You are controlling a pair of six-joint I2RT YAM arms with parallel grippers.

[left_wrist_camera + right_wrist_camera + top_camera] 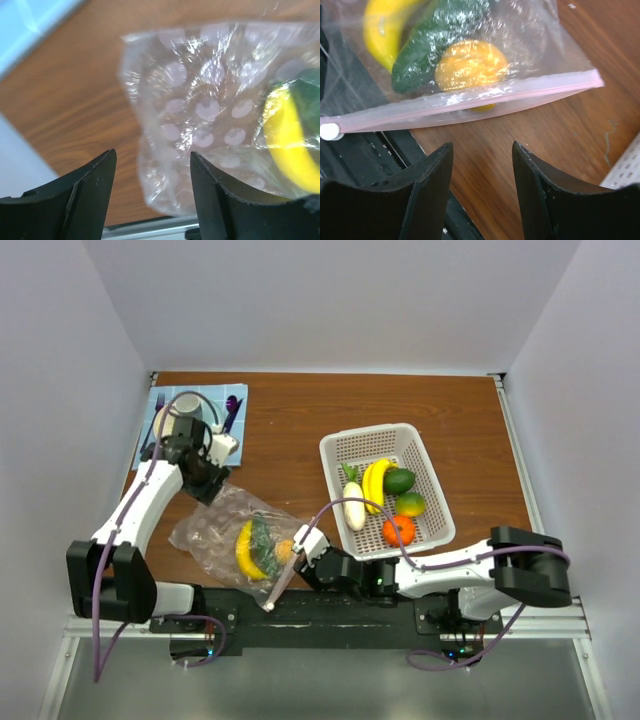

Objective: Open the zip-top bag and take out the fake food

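Within zip-top bag (pixel 535 45), fake food (pixel 470 65) blurred, partly cropped

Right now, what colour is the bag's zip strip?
The zip strip is pink, seen best in the right wrist view.

Your wooden table (pixel 290 420) carries three things. Take the white basket (pixel 370 430) as your mark. The bag (pixel 205 530) lies flat to the basket's left, nearer the front edge and apart from it; a blue mat (pixel 240 425) lies further left — toward the far corner.
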